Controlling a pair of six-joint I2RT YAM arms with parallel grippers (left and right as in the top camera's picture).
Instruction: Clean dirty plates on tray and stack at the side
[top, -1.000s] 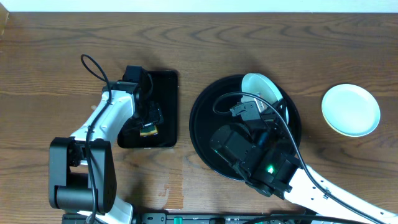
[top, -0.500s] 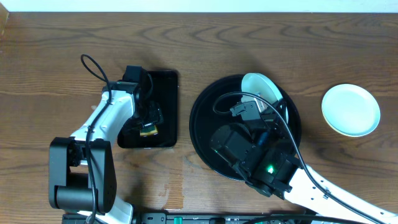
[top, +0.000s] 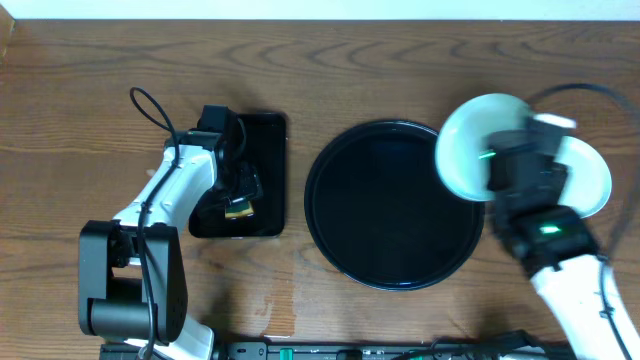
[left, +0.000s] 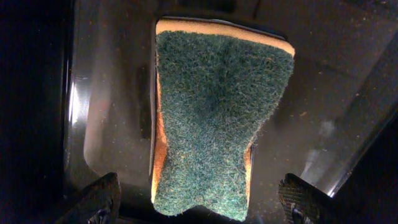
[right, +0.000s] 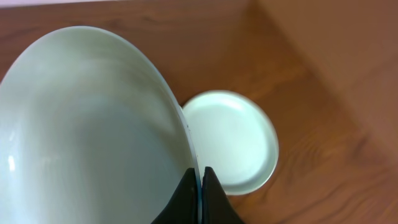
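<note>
The round black tray (top: 380, 250) holds no plates. My right gripper (top: 500, 163) is shut on the rim of a pale mint-blue plate (top: 468, 150) and holds it tilted in the air over the tray's right edge. In the right wrist view the jaws (right: 199, 182) pinch that plate (right: 93, 124). A second mint-blue plate (top: 590, 175) lies on the wood tabletop (top: 400, 70) at the right, partly hidden by my arm; it also shows in the right wrist view (right: 236, 140). The pale yellow plate is out of view. My left gripper (left: 202, 205) is open, its fingers either side of a green sponge (left: 217, 118).
A smaller rectangular black tray (top: 268, 135) stands left of the round tray, with the sponge (top: 238, 208) and my left arm over it. The table's far edge runs along the top of the overhead view.
My right arm has lifted the mint-blue plate off the round tray and swung it right, next to the plate on the table. The left arm has not moved.
</note>
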